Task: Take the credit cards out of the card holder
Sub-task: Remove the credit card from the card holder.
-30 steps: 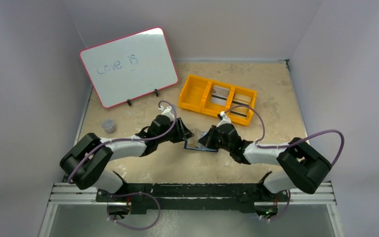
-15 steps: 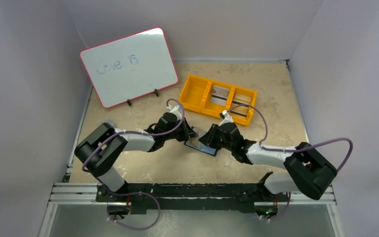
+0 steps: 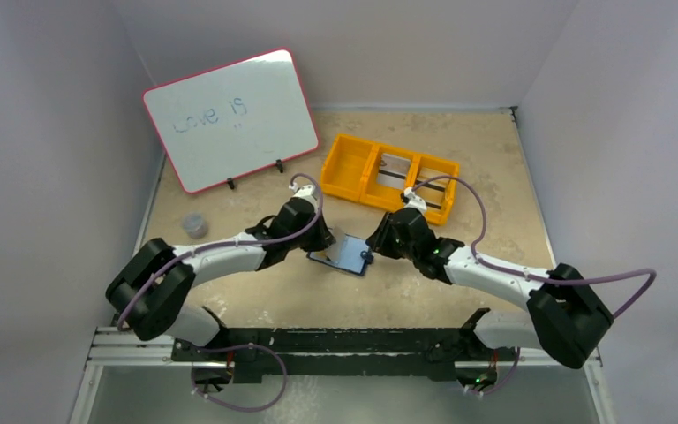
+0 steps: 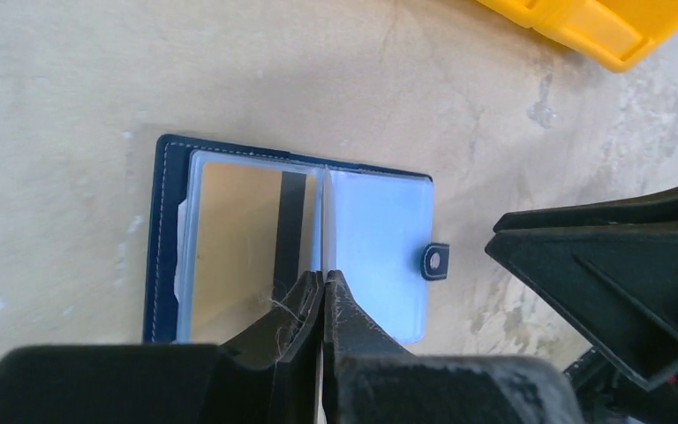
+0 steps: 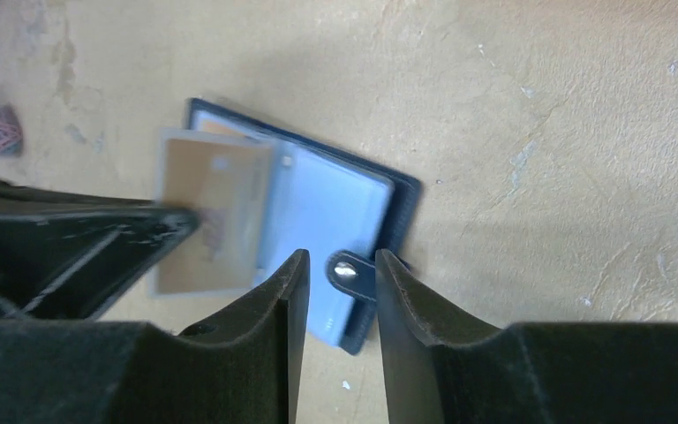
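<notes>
We are looking at the navy-blue card holder [image 3: 346, 254], which is lying spread open on the tabletop [image 3: 494, 159], its pale see-through pockets facing up and its snap tab [image 4: 435, 261] sticking out at one side. One credit card [image 4: 234, 238], showing a dark stripe, is sitting inside a clear pocket. Two more whitish-grey cards are lying well apart from the holder in the orange tray [image 3: 346, 172]: a striped card [image 3: 395, 168] in the middle compartment and another card [image 3: 433, 196] in the right one.
</notes>
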Robot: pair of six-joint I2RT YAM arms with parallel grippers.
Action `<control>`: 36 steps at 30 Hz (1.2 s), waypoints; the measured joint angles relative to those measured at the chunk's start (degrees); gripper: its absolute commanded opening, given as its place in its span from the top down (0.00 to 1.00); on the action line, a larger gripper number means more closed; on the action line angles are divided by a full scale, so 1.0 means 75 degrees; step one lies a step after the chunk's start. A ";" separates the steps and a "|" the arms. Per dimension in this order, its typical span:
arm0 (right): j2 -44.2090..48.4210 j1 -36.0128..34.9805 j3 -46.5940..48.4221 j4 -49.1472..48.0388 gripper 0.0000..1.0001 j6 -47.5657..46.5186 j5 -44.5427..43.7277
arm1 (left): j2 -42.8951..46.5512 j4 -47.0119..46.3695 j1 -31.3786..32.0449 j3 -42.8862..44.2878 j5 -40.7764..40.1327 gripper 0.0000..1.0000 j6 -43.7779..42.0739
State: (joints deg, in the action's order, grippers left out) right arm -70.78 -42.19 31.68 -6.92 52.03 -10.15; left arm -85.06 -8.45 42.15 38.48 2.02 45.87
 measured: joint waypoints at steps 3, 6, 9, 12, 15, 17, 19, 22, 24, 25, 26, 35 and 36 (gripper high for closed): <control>-0.0262 0.0000 0.0111 0.0087 0.62 0.0000 0.0032 | 0.0516 0.0726 0.0055 0.0085 -0.0478 1.00 -0.0271; -0.0259 0.0000 0.0108 0.0079 0.62 0.0006 0.0082 | 0.0702 0.1049 0.0189 0.0178 -0.0711 0.98 -0.0420; -0.0251 0.0023 0.0108 0.0067 0.56 0.0041 0.0117 | 0.0469 0.1259 0.0367 0.0376 -0.0816 0.99 -0.0560; -0.0245 0.0035 0.0102 -0.0003 0.53 0.0087 0.0262 | -0.0099 0.1527 0.0682 0.0746 -0.1151 1.00 -0.0708; -0.0265 0.0035 0.0119 0.0047 0.50 0.0087 0.0356 | -0.0554 0.1804 0.1029 0.1239 -0.1661 1.00 -0.0761; -0.0379 0.0035 0.0216 0.0198 0.47 0.0058 0.0367 | -0.0679 0.1918 0.1227 0.1492 -0.1990 1.00 -0.0790; -0.0635 0.0035 0.0425 0.0353 0.44 0.0000 0.0370 | -0.0685 0.2005 0.1370 0.1556 -0.2291 1.00 -0.0781; -0.1078 0.0035 0.0740 0.0583 0.39 -0.0087 0.0350 | -0.0685 0.2142 0.1472 0.1556 -0.2582 1.00 -0.0769; -0.1361 0.0035 0.0889 0.0764 0.38 -0.0163 0.0289 | -0.0685 0.2194 0.1521 0.1556 -0.2751 0.99 -0.0769; -0.1489 0.0035 0.0956 0.0871 0.39 -0.0184 0.0254 | -0.0685 0.2212 0.1547 0.1559 -0.2818 0.99 -0.0769; -0.1591 0.0035 0.1011 0.0956 0.39 -0.0216 0.0219 | -0.0685 0.2238 0.1562 0.1571 -0.2865 0.99 -0.0769; -0.2162 -0.0023 0.1480 0.1387 0.54 -0.0487 -0.0108 | -0.0685 0.2521 0.1649 0.1705 -0.3279 0.98 -0.0772; -0.2165 -0.0023 0.1483 0.1463 0.58 -0.0478 -0.0125 | -0.0685 0.2550 0.1649 0.1722 -0.3316 0.98 -0.0772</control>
State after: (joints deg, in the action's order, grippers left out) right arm -87.02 -42.37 42.81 4.05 48.45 -11.09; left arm -90.19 10.68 54.52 51.40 -22.85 40.07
